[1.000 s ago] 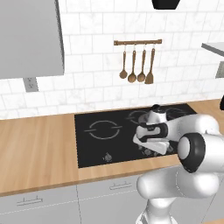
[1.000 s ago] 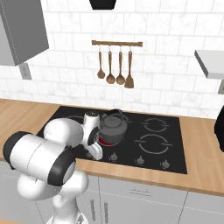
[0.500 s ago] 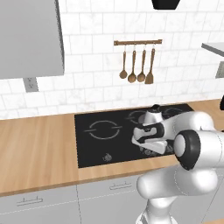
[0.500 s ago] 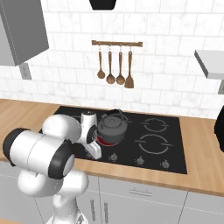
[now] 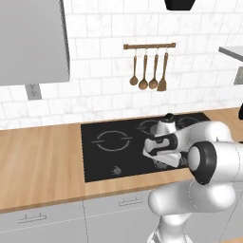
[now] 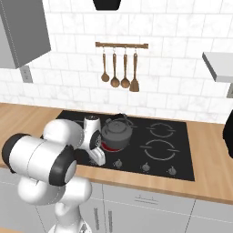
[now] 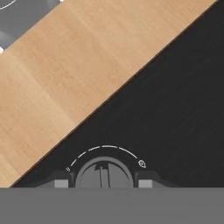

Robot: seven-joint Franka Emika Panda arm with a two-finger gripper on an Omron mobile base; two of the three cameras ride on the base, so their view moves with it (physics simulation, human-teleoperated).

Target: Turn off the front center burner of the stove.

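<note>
Red glow rims the front center burner [image 6: 110, 146] under the kettle [image 6: 117, 132], jaws flanking a knob [image 7: 104, 173], contact unclear.

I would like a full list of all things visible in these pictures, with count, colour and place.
Stove: one, black glass, set in the wooden counter.
Front center burner: one, red rim, under the kettle.
Kettle: one, dark grey, on that burner.
Knob: one, dark, between the fingertips in the hand view.
Utensils: four, brown wood, hanging on a wall rail.
Counter: one, light wood.
Gripper: one, dark tips either side of the knob.
</note>
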